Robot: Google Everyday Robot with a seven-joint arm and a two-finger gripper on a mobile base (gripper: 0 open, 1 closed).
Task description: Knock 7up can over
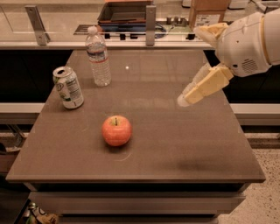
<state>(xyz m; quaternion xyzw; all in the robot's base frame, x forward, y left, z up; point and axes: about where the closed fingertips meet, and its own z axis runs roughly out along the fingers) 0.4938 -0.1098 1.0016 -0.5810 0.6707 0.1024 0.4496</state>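
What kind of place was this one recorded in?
Likely an office kitchenette: a counter behind holding a tray and cardboard box, a table with a 7up can and apple. The gripper hovers above the table's right side.

The pincer [187, 98] hangs in the air at the right of the view. It is cream-coloured and slants down and to the left, tip lowest. Up and to the right of the pincer sits the wrist [243, 46], a rounded white housing. Beyond that, the arm [272, 30] runs off the right edge.
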